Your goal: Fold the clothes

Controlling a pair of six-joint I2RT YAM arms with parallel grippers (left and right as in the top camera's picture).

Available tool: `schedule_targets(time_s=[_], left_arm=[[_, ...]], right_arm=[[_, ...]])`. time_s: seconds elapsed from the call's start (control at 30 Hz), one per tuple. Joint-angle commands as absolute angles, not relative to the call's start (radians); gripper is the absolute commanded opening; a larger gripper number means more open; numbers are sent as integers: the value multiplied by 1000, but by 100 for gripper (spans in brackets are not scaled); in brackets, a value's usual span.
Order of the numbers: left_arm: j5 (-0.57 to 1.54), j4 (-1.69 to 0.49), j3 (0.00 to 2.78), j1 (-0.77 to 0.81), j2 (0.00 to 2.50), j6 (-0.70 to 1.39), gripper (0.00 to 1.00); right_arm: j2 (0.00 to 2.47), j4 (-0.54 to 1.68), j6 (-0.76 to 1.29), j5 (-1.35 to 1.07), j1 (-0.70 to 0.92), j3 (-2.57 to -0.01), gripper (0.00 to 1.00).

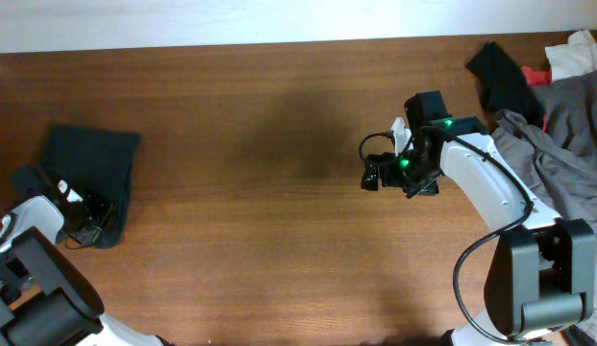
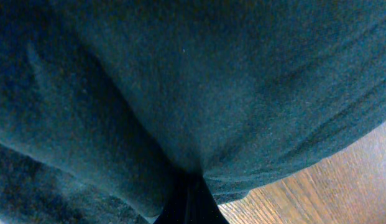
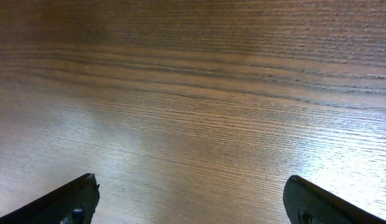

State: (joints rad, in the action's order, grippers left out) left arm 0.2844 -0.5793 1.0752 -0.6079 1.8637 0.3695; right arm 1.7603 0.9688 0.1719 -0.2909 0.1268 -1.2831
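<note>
Possibly, since I cannot tell through the cloth whether the left gripper (image 1: 87, 217) is clenched on the folded dark garment (image 1: 87, 168) at the left end of the table (image 1: 260, 250), lifting away could drag its folds apart, while the right gripper (image 1: 372, 176) hangs spread and empty, well apart from the unfolded pile (image 1: 562, 115).

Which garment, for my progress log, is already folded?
The dark teal cloth at left, a neat rectangle; the grey shirt, black cloth and white cloth lie crumpled at right.
</note>
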Motion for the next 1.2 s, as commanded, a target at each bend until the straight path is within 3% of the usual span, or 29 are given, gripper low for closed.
schedule_targets(time_s=[0.0,0.23,0.43,0.83,1.17], left_arm=[[299,-569,1084,-598,1903,342,0],[332,-570,1222,-598,1772,342,0],[102,-558,1268,-598,1723,342,0],[-140,-466,1264,-606,1840,312,0],[-150,-424,1264,-716,1965,313,0]], right_arm=[[1740,968,165,-276,123,-1296,99],[1740,968,165,-276,123,-1296,99],[1740,968,165,-276,123,-1296,99],[1740,968,165,-276,123,-1296,99],[1740,968,165,-276,123,-1296,98]])
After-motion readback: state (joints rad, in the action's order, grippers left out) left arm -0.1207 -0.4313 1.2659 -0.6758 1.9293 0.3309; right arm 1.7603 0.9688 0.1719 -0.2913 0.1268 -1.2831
